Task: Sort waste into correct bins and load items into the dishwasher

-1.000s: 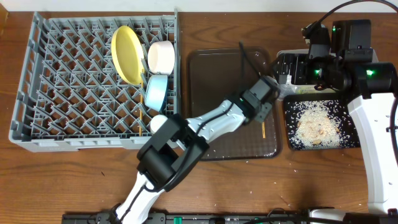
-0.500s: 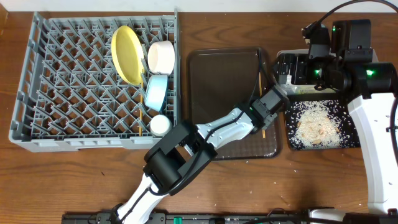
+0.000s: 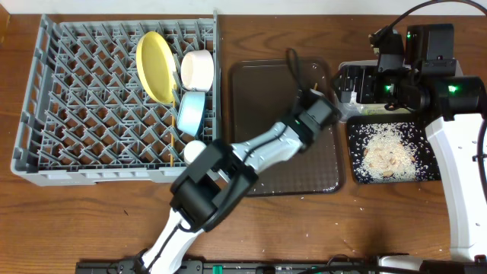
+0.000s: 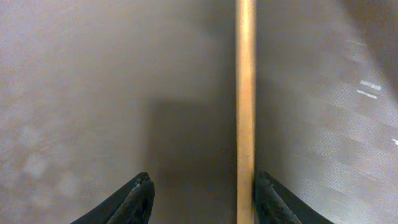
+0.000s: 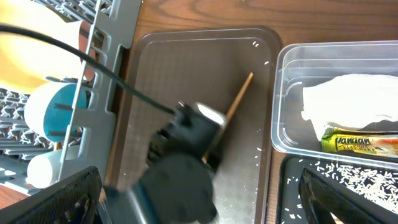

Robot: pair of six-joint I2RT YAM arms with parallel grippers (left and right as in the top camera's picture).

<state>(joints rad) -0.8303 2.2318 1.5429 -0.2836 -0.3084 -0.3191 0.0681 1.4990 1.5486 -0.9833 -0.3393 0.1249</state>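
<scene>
Left claw [image 4: 202, 180] open, low over brown tray [image 3: 259, 84]. One chopstick [image 4: 245, 93] lay flat on the tray between the jaws, just beside one finger, not gripped. Right claw [image 5: 196, 180] spread wide above clear tub [image 5: 283, 134] holding napkin [image 5: 348, 102]. Yellow plate [image 3: 152, 65], white bowl [image 3: 198, 67], light-blue bowl [image 3: 190, 110] stood in rack [image 3: 27, 137].

Printed in dark capitals across a small yellow-and-green wrapper scrap [image 5: 359, 144], lying in the clear rectangular plastic tub [image 5: 278, 99] beside a crumpled white paper napkin [image 5: 348, 102]: reads roughly "PANDAN", middle letters uncertain. Too blurred in the overhead view to make out.
</scene>
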